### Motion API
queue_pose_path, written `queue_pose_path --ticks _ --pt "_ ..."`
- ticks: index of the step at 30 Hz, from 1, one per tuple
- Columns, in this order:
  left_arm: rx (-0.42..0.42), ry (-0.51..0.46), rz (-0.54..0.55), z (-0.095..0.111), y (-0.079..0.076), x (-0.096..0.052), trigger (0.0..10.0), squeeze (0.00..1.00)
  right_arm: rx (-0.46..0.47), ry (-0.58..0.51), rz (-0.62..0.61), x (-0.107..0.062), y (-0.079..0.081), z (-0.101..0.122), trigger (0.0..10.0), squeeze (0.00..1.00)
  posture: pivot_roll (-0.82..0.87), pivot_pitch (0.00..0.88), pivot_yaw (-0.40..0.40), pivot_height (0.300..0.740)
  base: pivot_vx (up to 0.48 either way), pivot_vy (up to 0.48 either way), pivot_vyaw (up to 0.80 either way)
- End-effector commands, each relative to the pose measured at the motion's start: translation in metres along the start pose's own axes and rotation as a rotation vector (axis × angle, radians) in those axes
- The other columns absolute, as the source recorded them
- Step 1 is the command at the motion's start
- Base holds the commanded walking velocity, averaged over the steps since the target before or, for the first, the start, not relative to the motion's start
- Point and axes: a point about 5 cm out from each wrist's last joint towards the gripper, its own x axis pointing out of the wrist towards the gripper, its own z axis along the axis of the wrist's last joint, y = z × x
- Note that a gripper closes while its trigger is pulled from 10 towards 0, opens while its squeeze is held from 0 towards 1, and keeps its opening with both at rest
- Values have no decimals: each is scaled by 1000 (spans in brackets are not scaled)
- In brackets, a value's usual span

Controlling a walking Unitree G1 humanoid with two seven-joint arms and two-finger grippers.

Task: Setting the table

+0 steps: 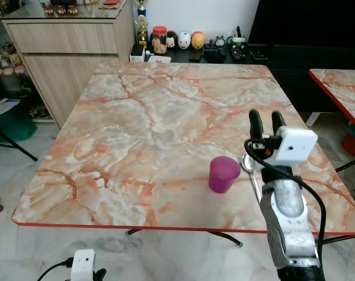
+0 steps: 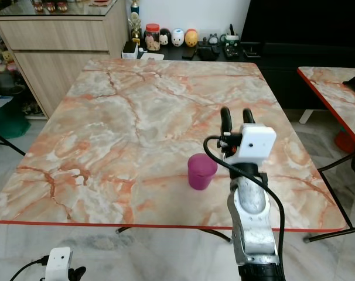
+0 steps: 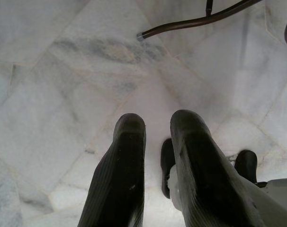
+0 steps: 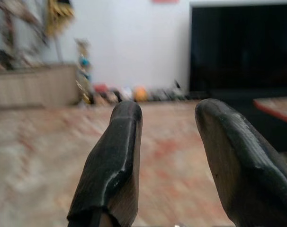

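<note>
No readable text, label, brand, number or sign appears anywhere in these views. The jar (image 1: pixel 159 40) and small figurines (image 1: pixel 184 40) on the far shelf are too small and distant to show any lettering. The white camera housing (image 1: pixel 292 145) on the right arm has a plain face with no markings. The purple cup (image 1: pixel 224 174) on the marble table (image 1: pixel 136 129) is plain as well.
</note>
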Motion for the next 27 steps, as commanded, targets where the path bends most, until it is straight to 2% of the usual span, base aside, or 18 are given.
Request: queue_pose_path --ticks 1,5,7,8,9,10,13,19,20,21,22,27 --pt "-14 12 2 -4 0 -1 10000 0 -8 27 -40 -5 -9 -2 10000 0 47 0 -21 740 0 0 0" --pt "-15 9 4 -3 0 -1 10000 0 -37 79 -46 -10 -15 -9 10000 0 45 0 -21 740 0 0 0" --pt "-14 7 4 -2 0 0 10000 0 -52 153 -50 -16 -21 -19 10000 0 45 0 -21 740 0 0 0" --pt "-14 6 4 -2 0 0 10000 0 -40 167 -44 -17 -22 -21 10000 847 45 0 -21 740 0 0 0" --pt "-13 6 4 -2 0 0 10000 0 -23 177 -37 -18 -22 -22 10000 847 45 0 -21 740 0 0 0" --pt "-11 6 3 -1 0 0 10000 0 -30 198 -41 -18 -24 -25 10000 1000 40 0 -21 740 0 0 0" --pt "-10 5 2 -1 0 0 10000 0 -48 248 -60 -17 -26 -30 10000 1000 38 0 -20 740 0 0 0" --pt "-10 6 1 -1 -1 0 10000 0 7 335 -56 -14 -23 -46 10000 1000 43 0 -22 740 0 0 0" --pt "-11 6 1 -1 -1 0 10000 0 22 344 -55 -13 -23 -48 10000 608 43 0 -22 740 0 0 0" --pt "-12 6 2 -1 -1 0 10000 0 39 353 -53 -12 -23 -50 10000 608 43 0 -22 740 0 0 0" --pt "-12 7 1 -1 -1 0 10000 0 43 368 -55 -11 -23 -52 10000 0 43 0 -22 740 0 0 0" --pt "-13 9 0 -2 -1 0 10000 0 43 448 -89 -6 -31 -63 10000 0 41 0 -22 740 0 0 0"
